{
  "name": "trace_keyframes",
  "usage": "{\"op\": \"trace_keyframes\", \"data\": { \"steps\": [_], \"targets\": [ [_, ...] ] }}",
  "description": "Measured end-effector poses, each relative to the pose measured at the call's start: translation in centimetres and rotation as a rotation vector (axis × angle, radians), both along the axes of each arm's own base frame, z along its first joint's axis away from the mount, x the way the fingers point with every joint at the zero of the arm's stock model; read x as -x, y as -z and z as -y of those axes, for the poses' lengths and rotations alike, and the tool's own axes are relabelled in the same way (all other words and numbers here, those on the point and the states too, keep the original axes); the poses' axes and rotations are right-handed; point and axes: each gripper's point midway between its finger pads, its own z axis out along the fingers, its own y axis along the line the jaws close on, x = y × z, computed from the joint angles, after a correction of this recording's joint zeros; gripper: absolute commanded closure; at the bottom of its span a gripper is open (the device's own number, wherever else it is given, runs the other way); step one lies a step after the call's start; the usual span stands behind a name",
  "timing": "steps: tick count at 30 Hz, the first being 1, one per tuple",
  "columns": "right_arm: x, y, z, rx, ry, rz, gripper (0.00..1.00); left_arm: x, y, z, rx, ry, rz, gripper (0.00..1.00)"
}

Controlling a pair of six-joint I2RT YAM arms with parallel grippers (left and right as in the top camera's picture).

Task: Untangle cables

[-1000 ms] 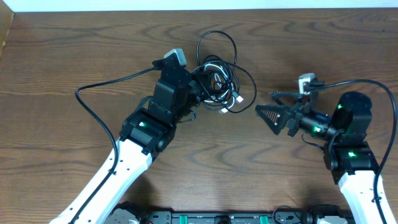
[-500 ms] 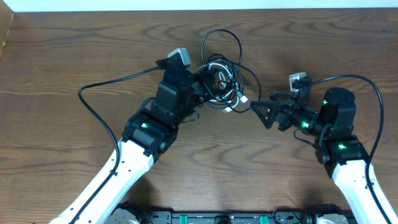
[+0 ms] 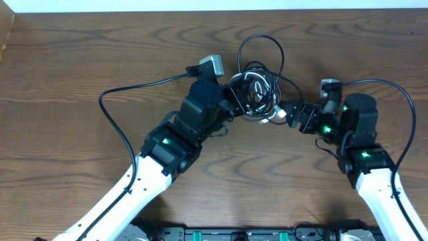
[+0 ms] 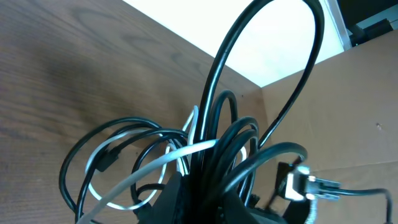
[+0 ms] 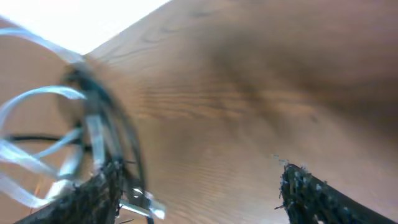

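A tangled bundle of thin black cables and a white one [image 3: 257,90] is held up above the middle back of the table, with one black loop [image 3: 261,50] sticking out toward the far edge. My left gripper [image 3: 242,99] is shut on the bundle; in the left wrist view the black and white cords [image 4: 205,146] rise from between its fingers [image 4: 205,199]. My right gripper [image 3: 289,112] is open just right of the bundle. In the right wrist view a metal plug end [image 5: 140,205] and blurred cords [image 5: 93,130] sit beside its left finger, nothing gripped between the fingers [image 5: 199,196].
A thicker black arm wire [image 3: 127,94] runs from the left wrist camera over the table's left half. Another arm wire [image 3: 394,90] arcs over the right arm. The brown wooden table [image 3: 80,53] ends at a white strip along the far edge.
My left gripper has carried the bundle to the right above the table. My right gripper has moved left toward the bundle and now reaches its right side.
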Motion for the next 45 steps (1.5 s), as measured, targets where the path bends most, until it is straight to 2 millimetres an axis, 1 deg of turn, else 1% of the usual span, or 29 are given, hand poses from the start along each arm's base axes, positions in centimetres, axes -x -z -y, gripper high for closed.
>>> {"op": "trace_keyframes", "data": {
  "steps": [7,8,12,16,18,21,23,25,26,27,29,32,36,41,45],
  "targets": [
    [0.8,3.7,3.7,0.085,0.241,-0.188,0.27,0.1,0.1,0.0,0.000,0.004,-0.003,0.92],
    [0.8,3.8,3.9,0.090,0.251,-0.193,0.27,0.1,0.1,0.0,0.000,0.004,-0.003,0.93],
    [1.7,5.3,5.9,0.147,0.354,-0.265,0.27,0.1,0.2,0.0,-0.005,0.005,-0.006,0.92],
    [2.7,6.6,8.3,0.204,0.455,-0.333,0.27,0.1,0.2,0.0,-0.018,0.006,0.003,0.92],
    [3.1,7.0,9.7,0.224,0.508,-0.357,0.27,-0.1,0.3,-0.3,-0.035,-0.004,0.014,0.92],
    [3.3,7.2,10.9,0.236,0.554,-0.374,0.27,-0.3,0.3,-0.6,-0.058,-0.013,0.027,0.92],
    [3.6,7.4,11.5,0.240,0.576,-0.388,0.25,-0.4,0.4,-0.8,-0.083,-0.015,0.045,0.92],
    [3.5,7.3,11.8,0.229,0.589,-0.390,0.19,-0.5,0.4,-0.9,-0.111,-0.010,0.064,0.92],
    [3.4,7.3,11.8,0.224,0.589,-0.386,0.16,-0.5,0.4,-0.9,-0.120,-0.008,0.071,0.92],
    [3.2,7.1,11.7,0.211,0.584,-0.379,0.11,-0.5,0.4,-1.0,-0.135,-0.004,0.082,0.93],
    [2.5,6.5,11.1,0.171,0.562,-0.348,0.07,-0.6,0.4,-1.0,-0.161,0.005,0.101,0.92],
    [0.9,5.0,9.4,0.103,0.473,-0.266,0.07,-0.6,0.4,-1.1,-0.196,0.020,0.124,0.92],
    [-0.5,2.4,6.4,0.017,0.293,-0.143,0.06,-0.6,0.6,-1.2,-0.220,0.029,0.133,0.92],
    [-0.7,-0.3,3.2,-0.053,0.082,-0.017,0.03,-0.5,0.7,-1.2,-0.234,0.035,0.140,0.92],
    [-0.3,-2.3,1.2,-0.099,-0.067,0.074,0.03,-0.4,0.6,-1.0,-0.239,0.050,0.147,0.92]
  ]
}}
